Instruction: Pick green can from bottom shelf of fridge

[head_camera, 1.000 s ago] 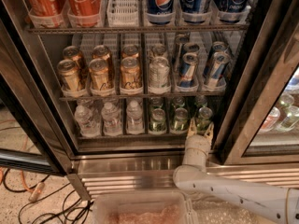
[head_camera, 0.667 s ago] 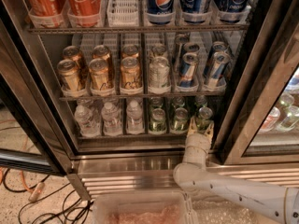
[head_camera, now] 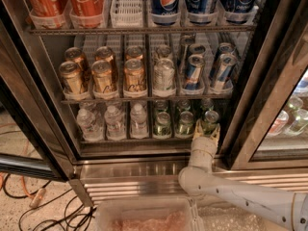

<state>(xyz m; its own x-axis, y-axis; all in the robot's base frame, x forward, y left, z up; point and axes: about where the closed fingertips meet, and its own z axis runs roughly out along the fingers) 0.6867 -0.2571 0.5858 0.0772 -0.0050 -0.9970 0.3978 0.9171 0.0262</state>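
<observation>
The open fridge (head_camera: 43, 114) shows its bottom shelf (head_camera: 125, 139) with several pale-green cans on the right. The rightmost front green can (head_camera: 211, 120) stands at the shelf's right end, with two more green cans (head_camera: 162, 123) (head_camera: 185, 122) to its left. My gripper (head_camera: 207, 134) is at the front edge of the shelf, right at the base of the rightmost green can and partly covering it. My white arm (head_camera: 231, 191) reaches in from the lower right.
Clear water bottles (head_camera: 114, 121) fill the shelf's left half. Gold-brown cans (head_camera: 103, 76) and silver and blue cans (head_camera: 192, 71) stand on the rack above. The dark door frame (head_camera: 250, 105) is close on the right. A plastic bin (head_camera: 144, 215) and floor cables (head_camera: 29, 201) lie below.
</observation>
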